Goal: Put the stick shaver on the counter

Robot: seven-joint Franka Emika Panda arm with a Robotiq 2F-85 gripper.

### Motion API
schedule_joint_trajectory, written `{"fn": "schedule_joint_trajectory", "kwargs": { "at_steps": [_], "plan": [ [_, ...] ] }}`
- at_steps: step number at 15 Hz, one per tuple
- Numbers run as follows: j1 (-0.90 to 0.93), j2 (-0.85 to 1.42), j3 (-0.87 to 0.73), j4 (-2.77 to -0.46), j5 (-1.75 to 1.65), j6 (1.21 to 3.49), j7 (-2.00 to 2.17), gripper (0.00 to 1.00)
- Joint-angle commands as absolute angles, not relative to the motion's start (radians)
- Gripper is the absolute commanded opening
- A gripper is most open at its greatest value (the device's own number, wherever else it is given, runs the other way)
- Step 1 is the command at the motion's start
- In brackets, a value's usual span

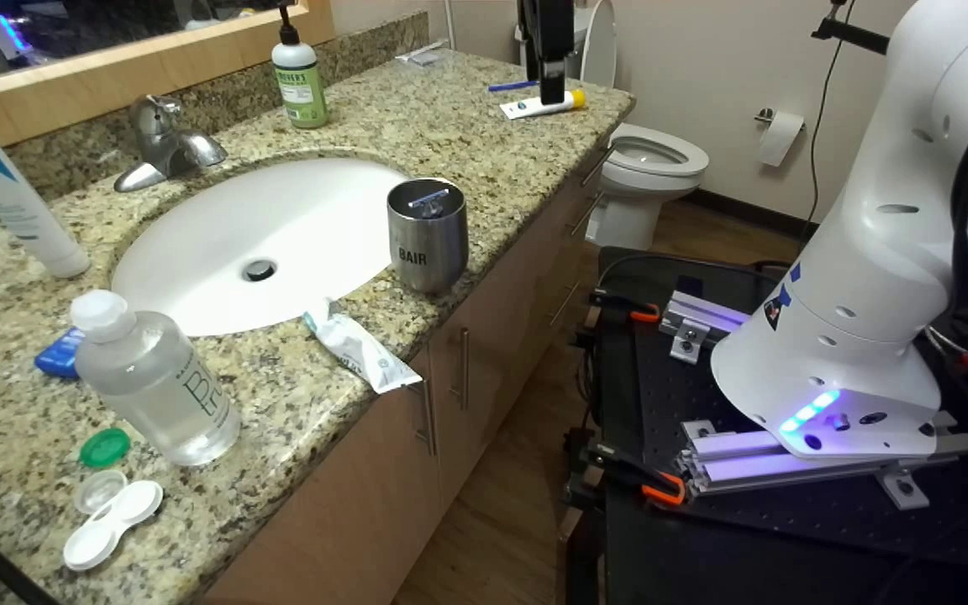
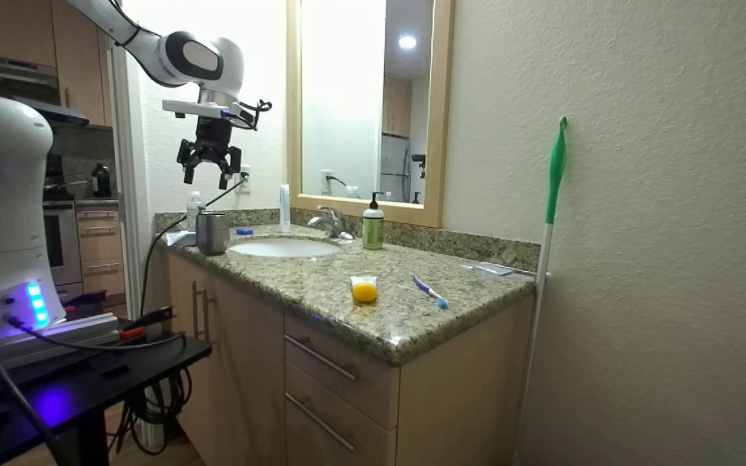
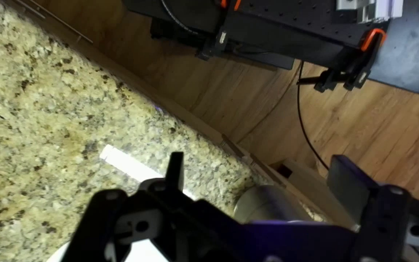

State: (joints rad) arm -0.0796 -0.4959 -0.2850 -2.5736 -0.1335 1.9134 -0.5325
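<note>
The claw (image 2: 206, 179) hangs higher than the metal cup (image 1: 427, 244) and well apart from it, its fingers (image 3: 176, 169) spread wide with nothing between them. The stick shaver (image 1: 430, 202) is inside that cup, its head showing at the mouth, so from the claw it lies downward, and probably somewhat sideways too. Its long axis should run roughly upright, following the cup's wall. The next move turns on this: centre the claw over the cup's mouth, come down on the head rather than the rim, then draw the handle out upward. Just beside the cup is the sink (image 1: 282, 223), and near the cup a white tube (image 1: 362, 346) lies on the desk (image 1: 417, 113), where the shaver has yet to be laid. Most of the handle is hidden by the cup, so its lean is unclear. In the wrist view the claw itself covers the cup's mouth and no shaver can be made out; how far the claw hangs from the cup's centre line I cannot tell
</note>
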Motion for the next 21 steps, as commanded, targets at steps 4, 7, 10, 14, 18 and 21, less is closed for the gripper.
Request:
{"fn": "schedule_joint_trajectory", "kwargs": {
  "at_steps": [4, 7, 10, 14, 18, 21],
  "plan": [
    [-0.077, -0.547, -0.264, -2.648, -0.21, 1.928, -0.648, 1.0],
    [-0.076, -0.583, -0.272, -2.672, -0.24, 1.957, -0.67, 1.0],
    [-0.027, -0.598, -0.255, -2.709, -0.23, 1.992, -0.74, 1.0],
    [0.069, -0.588, -0.187, -2.752, -0.208, 2.023, -0.801, 1.0],
    [0.175, -0.451, -0.129, -2.688, -0.13, 2.122, -0.776, 1.0],
    [0.158, -0.515, -0.114, -2.723, -0.134, 2.104, -0.776, 1.0]
  ]
}}
